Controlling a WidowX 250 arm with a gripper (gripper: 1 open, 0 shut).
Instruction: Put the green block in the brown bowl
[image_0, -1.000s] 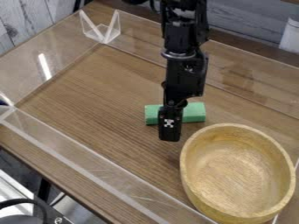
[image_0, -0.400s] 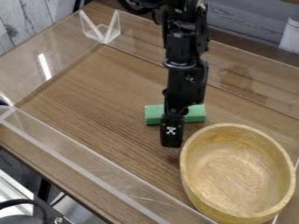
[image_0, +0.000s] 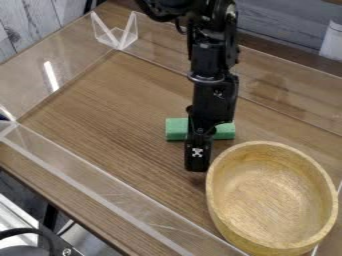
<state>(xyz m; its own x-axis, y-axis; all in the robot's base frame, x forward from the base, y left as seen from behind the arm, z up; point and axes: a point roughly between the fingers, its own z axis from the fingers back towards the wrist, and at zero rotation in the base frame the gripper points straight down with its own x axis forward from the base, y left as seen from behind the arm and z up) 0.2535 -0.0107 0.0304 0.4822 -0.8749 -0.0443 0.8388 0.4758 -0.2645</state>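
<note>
Hovering with jaws spread wide, the black gripper (image_0: 197, 154) is in front of the small flat green block (image_0: 177, 128) mid-table, beside the round tan wooden bowl (image_0: 271, 196).

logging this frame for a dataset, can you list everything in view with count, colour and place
green block: one, matte green, middle of the table, partly hidden behind the arm's lower end
brown bowl: one, light tan wood, empty, lower right, just right of the block
clear walls: transparent panels around the table edges, with a folded clear piece at the far left corner
table: one, brown wood grain, under everything
robot arm: one, black, coming down from the top centre over the block
fingers: black with a white marking, pointing down in front of the block, open, nothing visibly held
</note>
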